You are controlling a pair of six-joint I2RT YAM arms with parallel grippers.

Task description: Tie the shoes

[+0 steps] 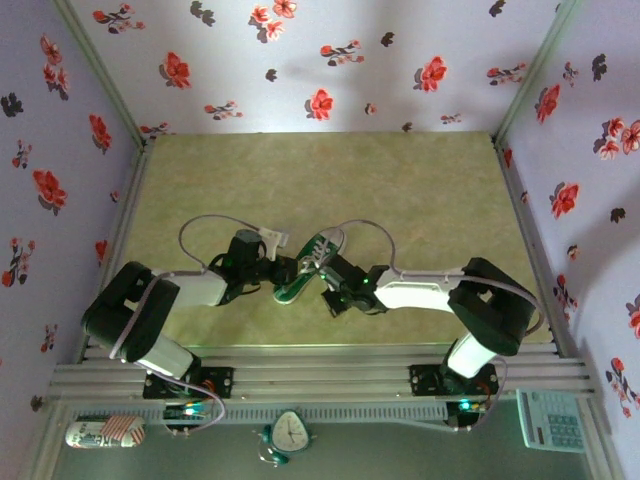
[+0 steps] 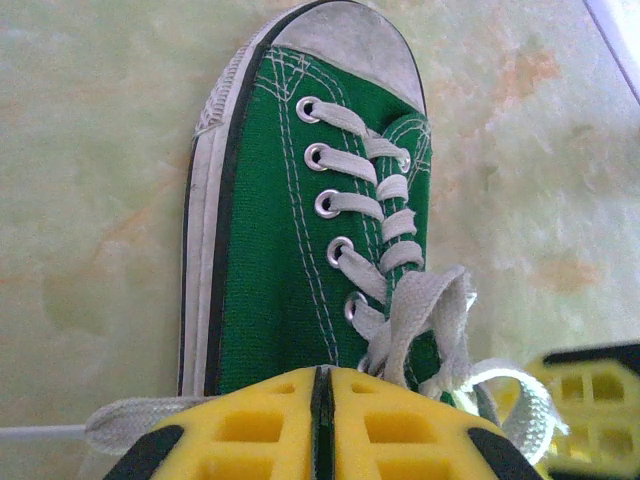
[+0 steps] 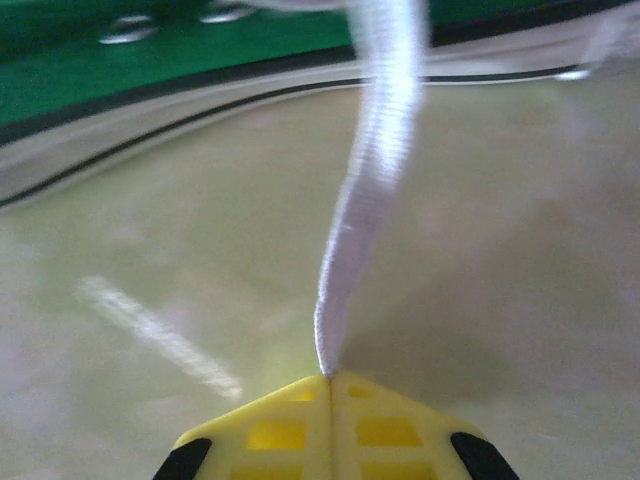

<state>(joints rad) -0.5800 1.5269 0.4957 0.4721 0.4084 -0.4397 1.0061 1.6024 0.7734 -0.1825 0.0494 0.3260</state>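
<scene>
Tabletop, sneaker at left jaws, lace in right jaws

Floral walls, greenish marbled tabletop

Pale yellow-green marbled desk, glossy enough to catch streaks of light. Walled on 3 sides by lilac wallpaper printed with red and dark flowers. Along the near edge, grooved aluminium rails running left to right. On the ledge in front of those, well apart from each other, 3 small items: a can on its side at the left (red-and-white striped label, lettering too small to read), a white clock with teal trim in the middle, a pale teal calculator at the right.
</scene>
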